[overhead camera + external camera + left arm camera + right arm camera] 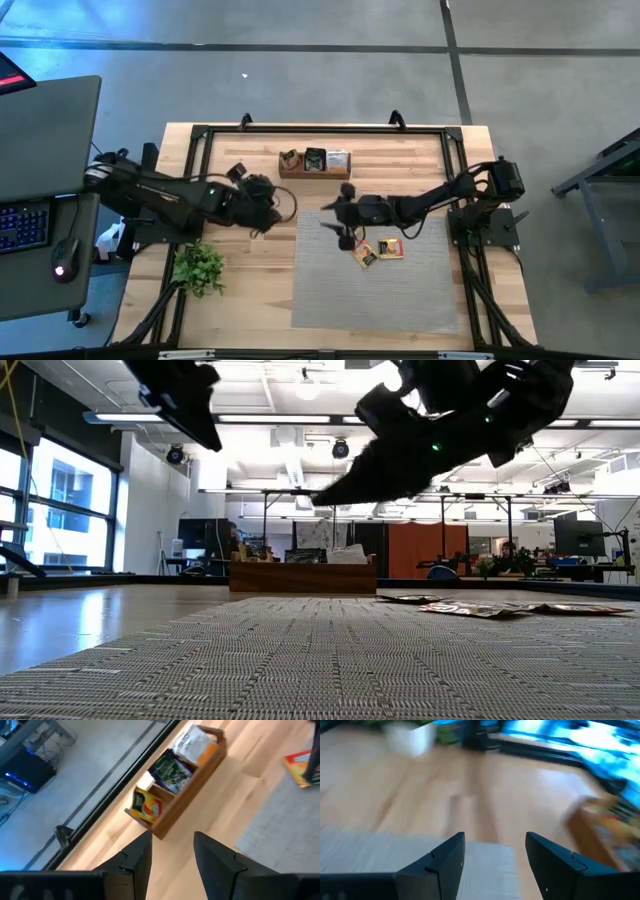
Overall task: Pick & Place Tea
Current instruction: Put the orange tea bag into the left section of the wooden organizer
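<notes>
A wooden box (315, 162) stands near the table's far edge with tea sachets upright in its three compartments: an orange-yellow one (147, 805), a dark one (170, 770) and a white one with orange (195, 745). Three more tea sachets (366, 254) (390, 248) lie flat on the grey mat (380, 290). My left gripper (172, 842) hangs open above the bare wood, to the left of the box and nearer than it, with nothing between its fingers. My right gripper (495, 845) is open above the mat's far left part (328, 218), just left of two of the flat sachets, and also holds nothing.
A green plant in a white pot (198, 268) stands at the table's near left. A black frame (320, 128) runs round the table's edges. In the low view the box (303, 574) and the flat sachets (470, 607) lie beyond the mat's near part.
</notes>
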